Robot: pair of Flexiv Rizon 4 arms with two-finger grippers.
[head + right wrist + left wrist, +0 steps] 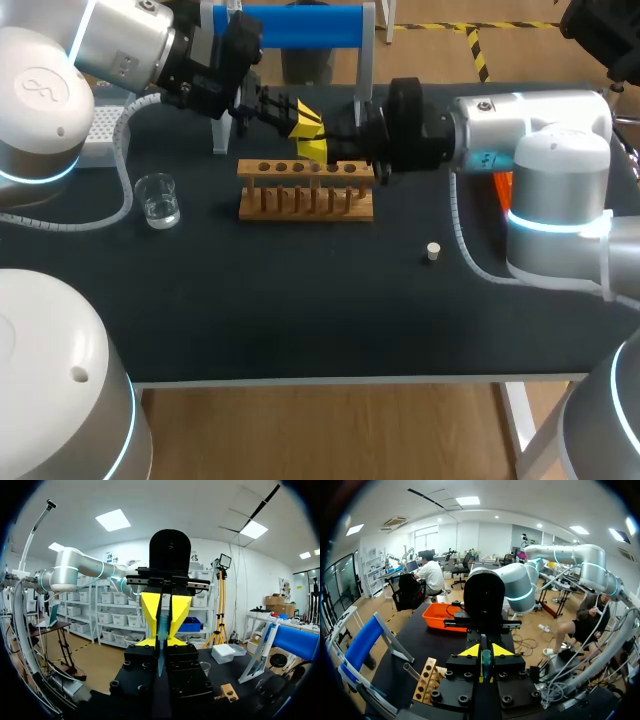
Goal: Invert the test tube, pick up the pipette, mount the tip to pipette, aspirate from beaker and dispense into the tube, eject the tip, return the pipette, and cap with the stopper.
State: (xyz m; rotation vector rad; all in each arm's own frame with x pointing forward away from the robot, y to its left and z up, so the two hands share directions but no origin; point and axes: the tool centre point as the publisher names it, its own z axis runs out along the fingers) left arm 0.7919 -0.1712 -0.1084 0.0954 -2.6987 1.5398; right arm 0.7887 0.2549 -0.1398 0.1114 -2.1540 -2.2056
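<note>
Nearest the lens in both wrist views are the jaws themselves. The left jaws and the right jaws meet nose to nose, and each pair looks clenched on the same slim bluish piece, the pipette or its tip, pinched between the yellow tips. In the head view that meeting point hangs just over the back of the wooden rack (305,190), though the piece itself is too slim to make out there.

The main risk is this double grip. If either arm twists or pulls while both pairs are clamped, the piece would likely be levered between them and crack. If one pair lets go before the other holds firmly, the smooth piece could slip down onto the rack or the bench (300,310) and break or roll. A skewed grip would also make the tip hard to seat on the pipette.

Further out, the beaker (158,200) of clear liquid stands well to the left of the rack. The small stopper (433,251) lies loose near the right arm (530,140). A wide swing could tip the one or flick the other away.
</note>
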